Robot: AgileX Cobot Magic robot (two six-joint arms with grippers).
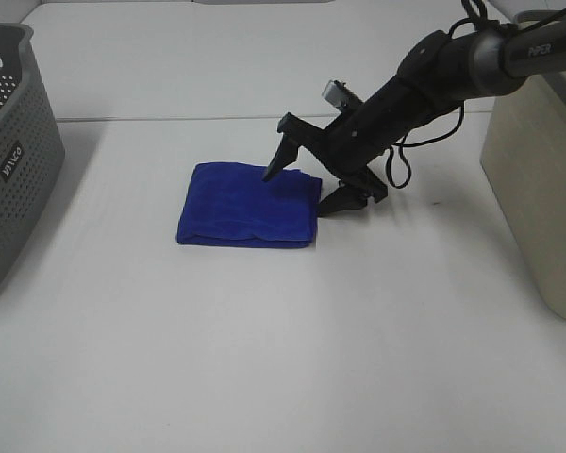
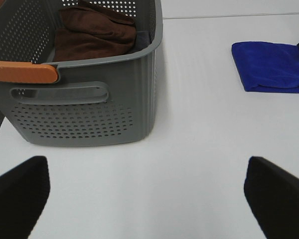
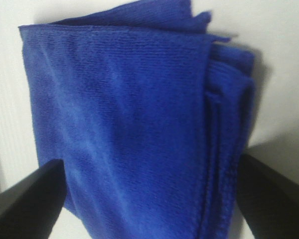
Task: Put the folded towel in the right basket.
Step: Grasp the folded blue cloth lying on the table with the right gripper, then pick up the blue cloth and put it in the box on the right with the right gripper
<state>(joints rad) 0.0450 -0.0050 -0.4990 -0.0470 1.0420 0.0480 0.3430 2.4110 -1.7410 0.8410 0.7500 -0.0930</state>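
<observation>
**One towel on the bench, right pincer spread across its edge**

Count: one folded towel, two baskets, two pincers, one brown cloth.

The blue folded towel is lying flat on the white bench, near the middle and a little toward the back. It is sitting between the two baskets and well apart from both. Its layered edges are facing the right side.

The right pincer is reaching in low from the right, released and spread wide. One finger is pointing down onto the towel's top near the far right corner. The other is sitting on the bench just beside the towel's right edge. Nothing is being gripped. From the right wrist view, the cloth is filling the gap between both fingers.

The left pincer is hanging over bare bench, also released, fingers far apart, holding nothing.

The grey perforated basket is standing at the left edge. One brown cloth is lying bunched inside it.

The beige basket is standing at the right edge; its inside is not showing.
</observation>
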